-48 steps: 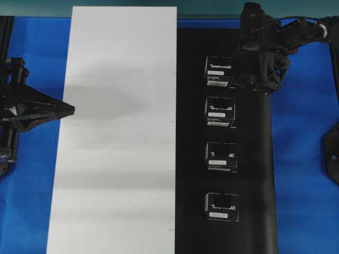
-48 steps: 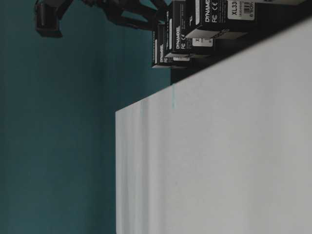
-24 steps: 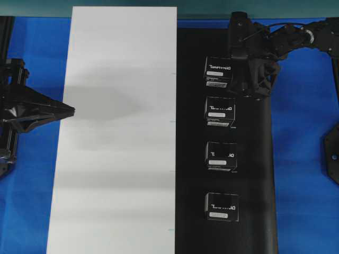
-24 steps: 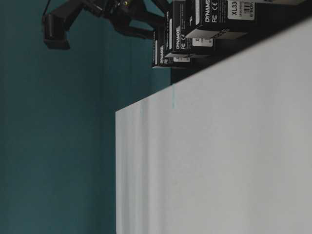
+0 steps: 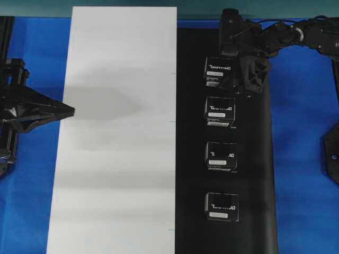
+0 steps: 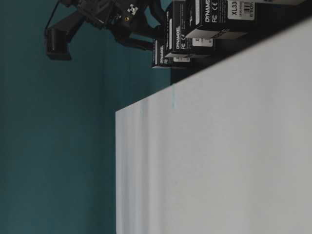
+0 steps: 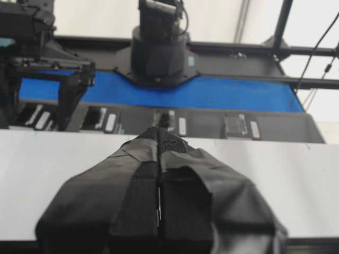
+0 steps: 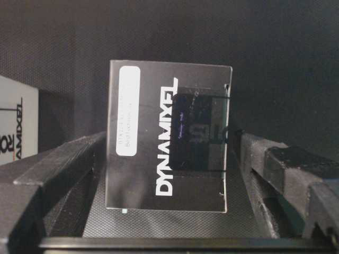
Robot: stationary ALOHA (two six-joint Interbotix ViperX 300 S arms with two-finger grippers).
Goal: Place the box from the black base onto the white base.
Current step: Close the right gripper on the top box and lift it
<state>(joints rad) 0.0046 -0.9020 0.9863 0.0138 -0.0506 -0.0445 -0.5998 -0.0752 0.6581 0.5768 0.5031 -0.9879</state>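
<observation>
Four black boxes stand in a row on the black base (image 5: 254, 174). My right gripper (image 5: 233, 74) is open at the farthest box (image 5: 219, 71). In the right wrist view this box (image 8: 169, 137) lies between the two fingers (image 8: 69, 174), with narrow gaps on both sides, and my right gripper (image 8: 170, 138) is low over the black base (image 8: 169, 32). The white base (image 5: 116, 132) lies beside the black one, bare. My left gripper (image 5: 68, 110) is shut and empty at the white base's outer edge, as the left wrist view (image 7: 159, 138) also shows.
The other three boxes (image 5: 220, 111) (image 5: 221, 156) (image 5: 221, 206) stand in line on the black base. The neighbouring box (image 8: 16, 124) shows just outside the right gripper's left finger. Blue table (image 5: 302, 159) surrounds both bases. The table-level view shows the boxes (image 6: 180, 29) beyond the white base (image 6: 219, 156).
My right gripper has moved left across the black base and now straddles the farthest box. The left arm and all boxes have stayed put.
</observation>
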